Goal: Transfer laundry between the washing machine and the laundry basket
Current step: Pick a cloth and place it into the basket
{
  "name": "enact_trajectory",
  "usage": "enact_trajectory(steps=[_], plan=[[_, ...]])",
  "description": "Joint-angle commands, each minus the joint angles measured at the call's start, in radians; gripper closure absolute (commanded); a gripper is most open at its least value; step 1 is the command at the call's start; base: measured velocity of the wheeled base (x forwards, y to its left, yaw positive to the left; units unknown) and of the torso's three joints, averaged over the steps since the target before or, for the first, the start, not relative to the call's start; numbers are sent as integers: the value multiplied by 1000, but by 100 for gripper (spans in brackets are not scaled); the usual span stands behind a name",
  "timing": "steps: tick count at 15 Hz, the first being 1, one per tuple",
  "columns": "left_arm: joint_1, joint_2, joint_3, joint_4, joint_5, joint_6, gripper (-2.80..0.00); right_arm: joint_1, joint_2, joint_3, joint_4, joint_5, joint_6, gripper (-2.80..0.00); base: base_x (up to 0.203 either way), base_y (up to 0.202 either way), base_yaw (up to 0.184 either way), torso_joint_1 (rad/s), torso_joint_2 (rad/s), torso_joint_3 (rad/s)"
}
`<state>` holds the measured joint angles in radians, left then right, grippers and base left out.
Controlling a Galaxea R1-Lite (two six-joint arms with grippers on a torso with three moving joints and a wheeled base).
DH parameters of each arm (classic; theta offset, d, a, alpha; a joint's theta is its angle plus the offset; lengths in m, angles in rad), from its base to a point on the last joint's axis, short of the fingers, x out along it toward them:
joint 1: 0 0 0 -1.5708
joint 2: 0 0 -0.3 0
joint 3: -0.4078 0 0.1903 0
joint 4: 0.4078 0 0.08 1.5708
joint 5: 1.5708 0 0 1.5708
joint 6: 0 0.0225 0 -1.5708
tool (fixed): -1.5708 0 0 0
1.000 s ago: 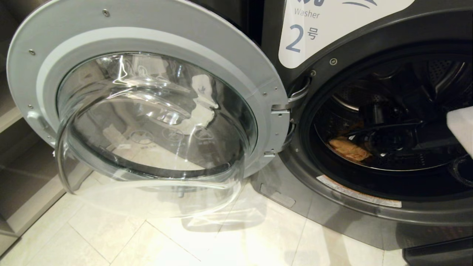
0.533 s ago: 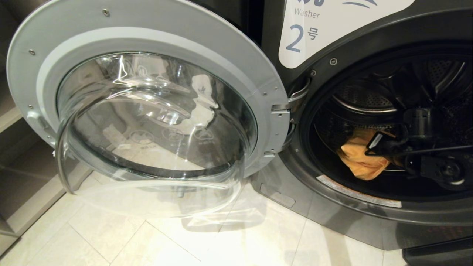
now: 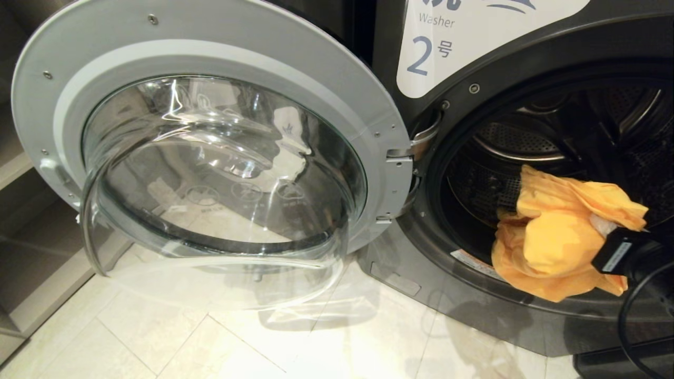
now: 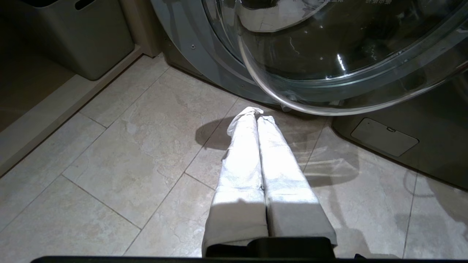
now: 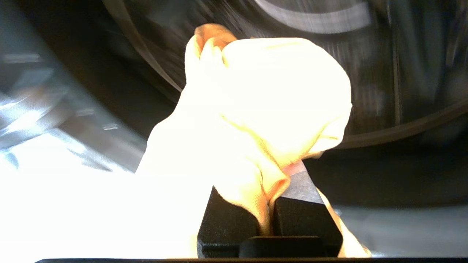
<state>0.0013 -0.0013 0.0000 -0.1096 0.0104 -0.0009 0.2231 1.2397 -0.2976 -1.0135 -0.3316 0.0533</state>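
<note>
Washing machine (image 3: 526, 68), dark grey with a white label marked 2, fills the right of the scene, its mouth open. Its round glass door (image 3: 210, 158) is swung fully out to the left above pale floor tiles (image 3: 184, 342). At the near lip of the drum hangs a yellow-orange garment (image 3: 553, 237), bunched and loose. The right gripper (image 5: 268, 215) is clamped on one fold of it, cloth pinched between the black fingers. The left gripper (image 4: 257, 120), closed on nothing, hangs low over the tiles, parked near the door. A grey basket is in view. The risk, I judge: a trailing end catches on the door seal or lip, or the thin pinch slips and the garment drops to the floor.
</note>
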Motion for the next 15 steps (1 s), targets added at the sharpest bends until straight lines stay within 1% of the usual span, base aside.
enact_trajectory(steps=[1,2,4,8,10,13,15], plan=[[0,1,40,-1,0,1,0,13,-246,71,-21,94,-101,0,0,0,0,0,0,0],[0,1,40,-1,0,-1,0,20,-303,98,-24,128,-142,0,0,0,0,0,0,0],[0,1,40,-1,0,-1,0,43,-370,154,-28,159,-199,0,0,0,0,0,0,0],[0,1,40,-1,0,-1,0,71,-477,289,-32,160,-295,0,0,0,0,0,0,0],[0,1,40,-1,0,1,0,73,-482,298,-29,154,-321,0,0,0,0,0,0,0],[0,1,40,-1,0,0,0,92,-504,298,-16,154,-387,0,0,0,0,0,0,0],[0,1,40,-1,0,1,0,99,-518,298,-15,155,-407,0,0,0,0,0,0,0]])
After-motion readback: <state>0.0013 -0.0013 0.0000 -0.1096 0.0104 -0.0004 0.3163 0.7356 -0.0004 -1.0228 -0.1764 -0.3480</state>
